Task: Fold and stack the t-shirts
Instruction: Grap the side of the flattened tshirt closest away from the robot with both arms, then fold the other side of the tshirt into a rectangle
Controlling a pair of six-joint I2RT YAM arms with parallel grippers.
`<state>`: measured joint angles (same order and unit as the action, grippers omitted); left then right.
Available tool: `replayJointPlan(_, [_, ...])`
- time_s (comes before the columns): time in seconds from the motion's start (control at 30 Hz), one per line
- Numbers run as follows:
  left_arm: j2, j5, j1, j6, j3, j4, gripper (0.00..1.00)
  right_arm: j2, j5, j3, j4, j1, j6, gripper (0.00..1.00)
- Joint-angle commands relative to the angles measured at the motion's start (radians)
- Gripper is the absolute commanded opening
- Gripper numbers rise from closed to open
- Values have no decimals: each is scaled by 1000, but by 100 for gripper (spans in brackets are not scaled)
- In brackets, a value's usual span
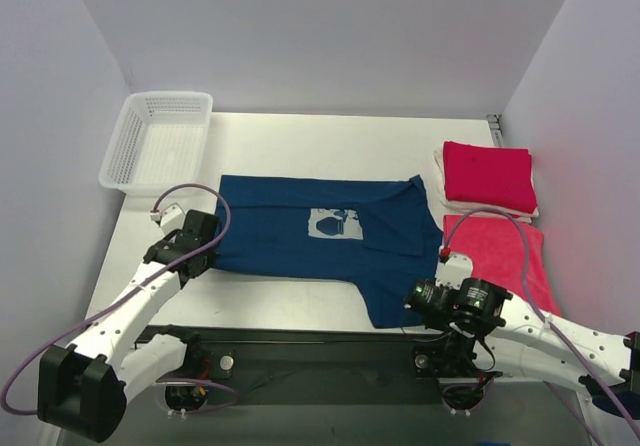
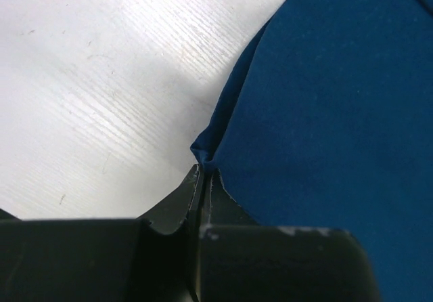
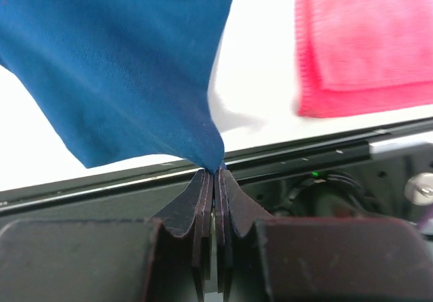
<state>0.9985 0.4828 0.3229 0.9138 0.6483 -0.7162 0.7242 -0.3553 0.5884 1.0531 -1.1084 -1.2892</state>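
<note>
The navy t-shirt (image 1: 320, 234) is spread flat on the desk (image 1: 300, 141), print up, with its long axis run crosswise from one hand straight to the other.

The left hand (image 2: 203, 180) is clamped fully shut on the near corner at its end. A small pinch of blue cloth is caught right at the tips. The rest of the shirt is laid out ahead of the fingertips and off to that hand's inner side.

The right hand (image 3: 215, 175) is shut just as tight, with a peak of navy fabric gathered between its tips. The cloth is fanned out ahead of it and toward its inner side, and seems to be drawn a little clear of the desk there.

A folded red t-shirt (image 1: 488, 176) is seen well ahead of the right hand, on its outer side. A second red t-shirt (image 1: 505, 256) is laid nearer, just beside that wrist. The basket (image 1: 112, 161) is parked well ahead of the left hand.

So the near edge is held at both ends, one corner per hand, and neither arm is favoured. The fold is likely to be made across the short axis, with that edge carried forward, away from both hands, toward the far edge. The right end is skewed nearer than the left, so an even lift would be needed to keep the edge from sagging.
</note>
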Motion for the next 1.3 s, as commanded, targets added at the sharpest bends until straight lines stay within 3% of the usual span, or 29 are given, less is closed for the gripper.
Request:
replayJointPlan(0.0, [-50,4,11,16,22,-89,0,-14,-103,68,195,-16,-82,0])
replayJointPlan(0.3, [-112,17,22,33,28,-120,0,24,-243,192,208,-41,-64,0])
replayJointPlan(0.53, [3,40,22,19,109,-60,0,161,-441,370,186,-34,40,0])
replayJointPlan(0.7, [63,68,13,-3,174,7,0,207,-531,429,92,65,177,0])
replayJointPlan(0.97, [250,79,-13,-21,293,119,0,222,-371,363,-323,361,584,0])
replayJointPlan(1.27, [434,56,-68,-21,366,238,0,377,-150,344,-580,639,758,0])
